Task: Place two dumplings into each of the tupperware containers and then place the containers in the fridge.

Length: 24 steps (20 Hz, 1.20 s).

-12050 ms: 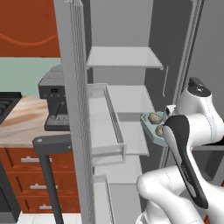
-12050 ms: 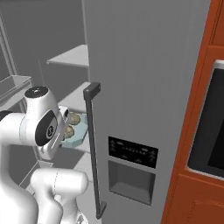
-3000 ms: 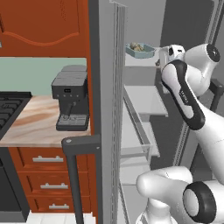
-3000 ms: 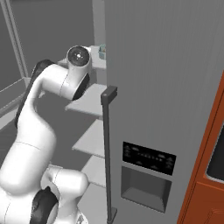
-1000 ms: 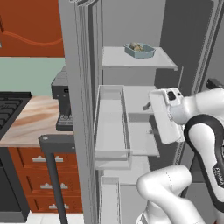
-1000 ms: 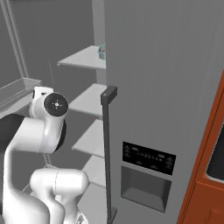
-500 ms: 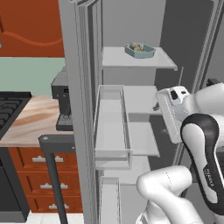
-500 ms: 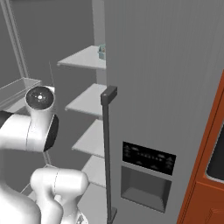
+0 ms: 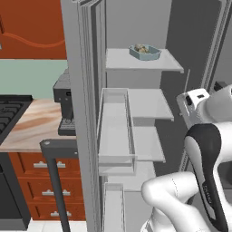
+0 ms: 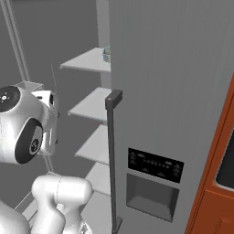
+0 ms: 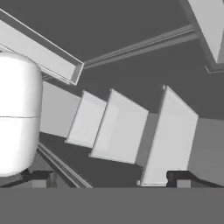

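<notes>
The fridge [image 9: 136, 22] stands with its left door swung open. On its top shelf [image 9: 122, 61] rests a light blue-grey tupperware container [image 9: 146, 52] holding pale dumplings [image 9: 141, 48]. A sliver of that container [image 10: 106, 53] peeks past the shut right door [image 10: 173, 82]. My hand [image 9: 195, 108] hangs in front of the middle shelves, lower than the container and to its right. In the hand view the gripper [image 11: 109, 178] is open, its fingertips [image 11: 39, 177] far apart, and nothing lies between them.
Clear door bins [image 9: 115, 131] project from the open left door, whose dark handle [image 9: 56, 149] sticks out low. A coffee machine [image 9: 63, 106] stands on the counter beside a stove [image 9: 11, 113]. The right door carries a dispenser panel [image 10: 153, 167] and a handle [image 10: 112, 137].
The container, carried earlier in the gripper, was set on the top shelf and let go. Over the last second my hand drew back to the right, away from the shelves.
</notes>
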Tool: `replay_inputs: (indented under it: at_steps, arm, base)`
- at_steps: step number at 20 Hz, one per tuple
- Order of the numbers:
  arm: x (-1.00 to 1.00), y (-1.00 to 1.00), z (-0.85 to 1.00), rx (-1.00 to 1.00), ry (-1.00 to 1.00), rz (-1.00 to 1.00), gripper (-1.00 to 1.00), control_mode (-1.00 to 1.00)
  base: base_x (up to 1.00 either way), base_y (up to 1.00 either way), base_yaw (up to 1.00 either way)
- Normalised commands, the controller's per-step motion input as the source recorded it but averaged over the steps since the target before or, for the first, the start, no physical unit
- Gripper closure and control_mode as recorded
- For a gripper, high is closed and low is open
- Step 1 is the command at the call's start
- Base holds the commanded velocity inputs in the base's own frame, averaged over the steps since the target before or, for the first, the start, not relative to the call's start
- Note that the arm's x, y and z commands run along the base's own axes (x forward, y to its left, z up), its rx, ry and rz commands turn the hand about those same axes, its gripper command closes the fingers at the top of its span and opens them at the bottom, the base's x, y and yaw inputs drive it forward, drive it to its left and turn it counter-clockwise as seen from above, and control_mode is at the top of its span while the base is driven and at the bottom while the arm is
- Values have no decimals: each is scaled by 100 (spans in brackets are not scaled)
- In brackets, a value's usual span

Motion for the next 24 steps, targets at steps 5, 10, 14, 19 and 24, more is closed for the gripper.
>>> replay_inputs:
  at_steps: [5, 10, 14, 19, 24]
  arm:
    - [-34, -41, 12, -13, 1, -13, -100, -100]
    - [0, 0, 0, 0, 0, 0, -100, 100]
    - [0, 0, 0, 0, 0, 0, -100, 100]
    - [0, 0, 0, 0, 0, 0, -100, 100]
    - [0, 0, 0, 0, 0, 0, -100, 100]
  base:
    - [0, 0, 0]
    - [-92, -8, 9]
    - [-94, -41, 62]
    - [-67, -46, 81]
    - [-27, 0, 100]
